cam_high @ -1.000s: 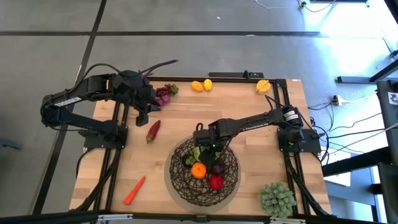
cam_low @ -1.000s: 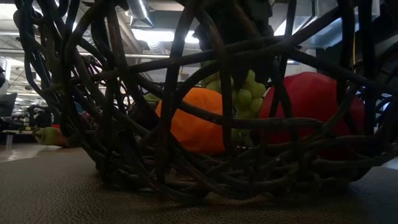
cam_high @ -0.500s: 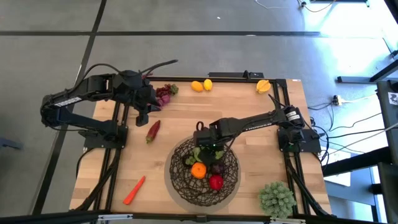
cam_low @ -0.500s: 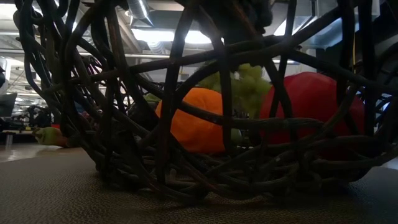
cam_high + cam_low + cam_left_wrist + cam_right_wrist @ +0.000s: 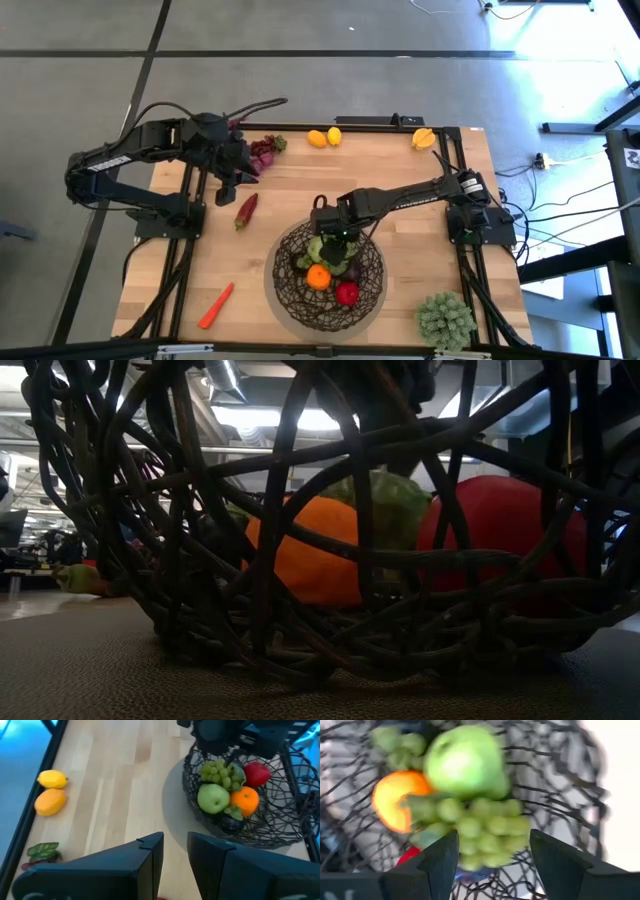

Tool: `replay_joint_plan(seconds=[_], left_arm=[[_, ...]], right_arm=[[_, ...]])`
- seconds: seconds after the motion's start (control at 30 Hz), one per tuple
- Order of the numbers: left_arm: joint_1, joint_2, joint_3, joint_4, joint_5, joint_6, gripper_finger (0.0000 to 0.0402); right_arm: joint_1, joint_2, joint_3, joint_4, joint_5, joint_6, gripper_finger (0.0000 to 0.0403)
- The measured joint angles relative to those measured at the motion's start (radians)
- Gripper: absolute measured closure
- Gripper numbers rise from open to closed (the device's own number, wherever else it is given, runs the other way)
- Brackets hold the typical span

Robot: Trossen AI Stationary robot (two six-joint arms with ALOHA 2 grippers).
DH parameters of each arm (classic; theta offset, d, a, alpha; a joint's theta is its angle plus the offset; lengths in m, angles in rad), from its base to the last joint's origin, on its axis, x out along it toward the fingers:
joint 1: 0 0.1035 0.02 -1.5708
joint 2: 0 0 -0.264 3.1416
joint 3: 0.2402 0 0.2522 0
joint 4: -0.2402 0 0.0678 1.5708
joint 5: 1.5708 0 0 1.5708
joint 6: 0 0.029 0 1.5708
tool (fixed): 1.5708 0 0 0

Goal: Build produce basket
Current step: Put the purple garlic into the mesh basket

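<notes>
The right gripper (image 5: 333,232) hung over the far rim of the basket (image 5: 372,285), its two dark fingers (image 5: 436,862) spread wide apart with nothing pinched between them. In its wrist view the green grape bunch (image 5: 479,822) lay just past the fingertips, free of both pads. The left gripper (image 5: 229,182) hovered over the table's far-left part, above the purple grape bunch (image 5: 262,153) — its blocky fingers (image 5: 145,865) stood a narrow gap apart and held nothing.

The basket was a wide round bowl of dark, ropy woven wire, open enough to see through (the low view looked straight between its strands (image 5: 300,490)). It sat near the front middle of the pale wooden table (image 5: 400,165). Inside lay a smooth green apple (image 5: 213,798), the knobbly green grapes draped against it, a matte orange (image 5: 245,800) and a glossy red apple (image 5: 256,773), all touching in one cluster.

Outside the basket, well apart from it: a long dark-red pepper (image 5: 246,209) just beside the left gripper, a tapered carrot (image 5: 215,305) at the front left, two oval yellow-orange lemons (image 5: 324,137) at the far edge, and another orange-yellow piece (image 5: 424,137) at the far right — its kind unclear. A pale green spiky ball plant (image 5: 445,320) stood at the front right corner.
</notes>
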State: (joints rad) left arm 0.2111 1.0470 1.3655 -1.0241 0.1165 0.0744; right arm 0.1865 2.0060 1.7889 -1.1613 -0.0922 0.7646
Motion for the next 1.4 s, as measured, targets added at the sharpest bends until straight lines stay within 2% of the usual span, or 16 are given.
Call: replay_joint_plan(seconds=[0.3,0.6,0.73,0.97,1.17,1.27,1.4], left_arm=[[0.000,0.000,0.000,0.000,0.009,0.019,0.0325],[0.000,0.000,0.000,0.000,0.008,0.050,0.0325],[0.000,0.000,0.000,0.004,-0.003,0.036,0.0325],[0.026,0.000,0.000,0.055,-0.046,-0.012,0.0325],[0.109,0.027,0.000,0.081,-0.056,-0.024,0.0325],[0.156,0.068,0.000,0.102,-0.055,-0.028,0.0325],[0.220,0.137,0.000,0.119,-0.055,0.000,0.0325]], right_arm=[[0.001,-0.040,0.018,-0.008,0.068,0.015,0.0167],[-0.013,-0.174,0.068,-0.007,0.361,-0.037,0.0167],[-0.056,-0.228,0.069,-0.011,0.445,-0.058,0.0167],[-0.144,-0.268,0.069,-0.020,0.471,-0.213,0.0167],[-0.258,-0.268,0.069,-0.020,0.424,-0.382,0.0167],[-0.318,-0.268,0.069,-0.016,0.365,-0.460,0.0167],[-0.409,-0.268,0.069,0.010,0.236,-0.578,0.0167]])
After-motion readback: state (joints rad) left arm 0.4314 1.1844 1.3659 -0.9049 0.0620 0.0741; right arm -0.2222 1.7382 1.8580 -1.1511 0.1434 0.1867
